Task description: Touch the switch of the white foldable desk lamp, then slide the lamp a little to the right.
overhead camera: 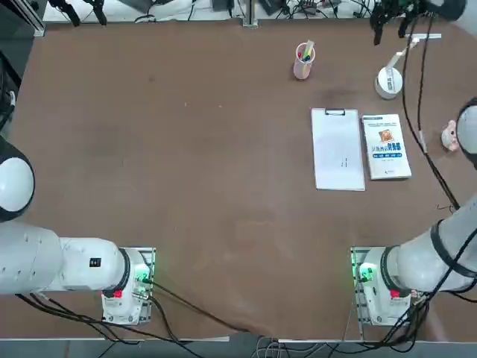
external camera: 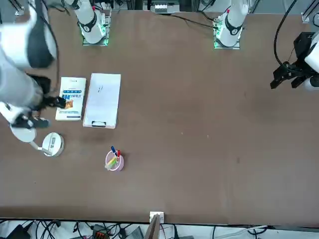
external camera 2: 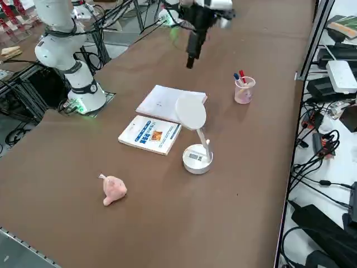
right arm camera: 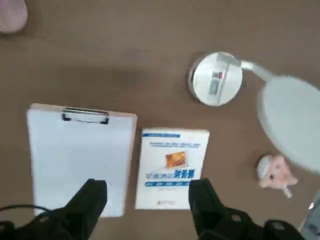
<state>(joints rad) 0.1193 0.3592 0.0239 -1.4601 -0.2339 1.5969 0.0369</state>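
Note:
The white foldable desk lamp stands at the table's far right with its round disc base (overhead camera: 388,80) flat on the surface. Its thin arm rises to a flat round head (external camera 2: 191,111). In the right side view the base (external camera 2: 197,158) carries a small marked panel on top; I cannot make out the switch itself. My right gripper (external camera 2: 191,58) hangs high above the table near the lamp, fingers pointing down, touching nothing. In the wrist view the gripper (right arm camera: 147,200) is open and empty, with the lamp base (right arm camera: 216,79) and head (right arm camera: 290,120) far below.
A white clipboard (overhead camera: 337,149) and a blue-and-white book (overhead camera: 385,146) lie side by side just in front of the lamp. A pink pen cup (overhead camera: 303,60) stands to the lamp's left. A small pink plush toy (overhead camera: 449,136) sits near the right edge.

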